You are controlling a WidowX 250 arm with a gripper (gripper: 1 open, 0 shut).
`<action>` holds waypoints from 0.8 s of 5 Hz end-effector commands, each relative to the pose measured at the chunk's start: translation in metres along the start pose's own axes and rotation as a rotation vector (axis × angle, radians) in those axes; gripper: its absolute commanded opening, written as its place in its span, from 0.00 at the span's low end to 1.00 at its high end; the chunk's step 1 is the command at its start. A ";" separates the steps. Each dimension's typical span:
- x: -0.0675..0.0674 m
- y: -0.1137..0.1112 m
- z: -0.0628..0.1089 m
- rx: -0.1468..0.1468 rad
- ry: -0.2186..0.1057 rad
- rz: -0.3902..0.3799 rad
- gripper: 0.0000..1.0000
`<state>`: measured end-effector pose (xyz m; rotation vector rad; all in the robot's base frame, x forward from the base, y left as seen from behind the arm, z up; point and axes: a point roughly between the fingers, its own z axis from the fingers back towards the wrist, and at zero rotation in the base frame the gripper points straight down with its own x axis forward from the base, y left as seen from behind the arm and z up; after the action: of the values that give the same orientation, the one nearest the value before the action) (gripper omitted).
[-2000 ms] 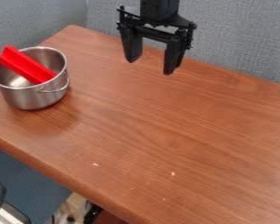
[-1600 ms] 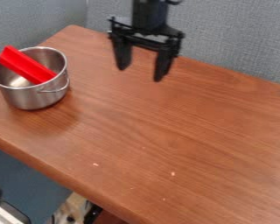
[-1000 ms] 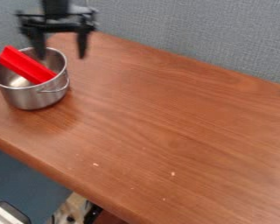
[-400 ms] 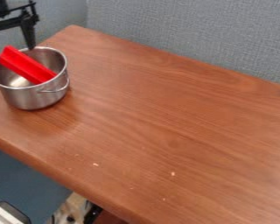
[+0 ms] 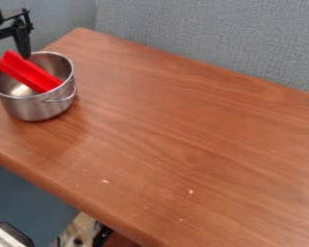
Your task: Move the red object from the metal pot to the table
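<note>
Your table (image 5: pixel 183 135) fills most of the view, reddish-brown wood. The metal pot (image 5: pixel 36 100) sits near its left corner. The red object (image 5: pixel 28 71) lies slanted inside it, upper end propped over the left rim. Your gripper (image 5: pixel 5 37) hangs at the left frame edge, just above that raised end, jaws spread wide, holding nothing, only partly visible.

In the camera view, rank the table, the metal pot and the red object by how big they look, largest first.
1. The table, filling most of the view.
2. The metal pot, near the table's left corner.
3. The red object, lying slanted in the pot, about as long as the pot is wide but much thinner.
</note>
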<state>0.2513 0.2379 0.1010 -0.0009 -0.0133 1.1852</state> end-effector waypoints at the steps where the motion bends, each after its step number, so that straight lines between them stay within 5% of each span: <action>1: 0.009 -0.005 0.010 -0.011 -0.061 0.011 1.00; 4: 0.011 -0.009 -0.006 0.018 -0.108 0.013 1.00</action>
<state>0.2628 0.2415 0.0842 0.0653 -0.0667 1.1984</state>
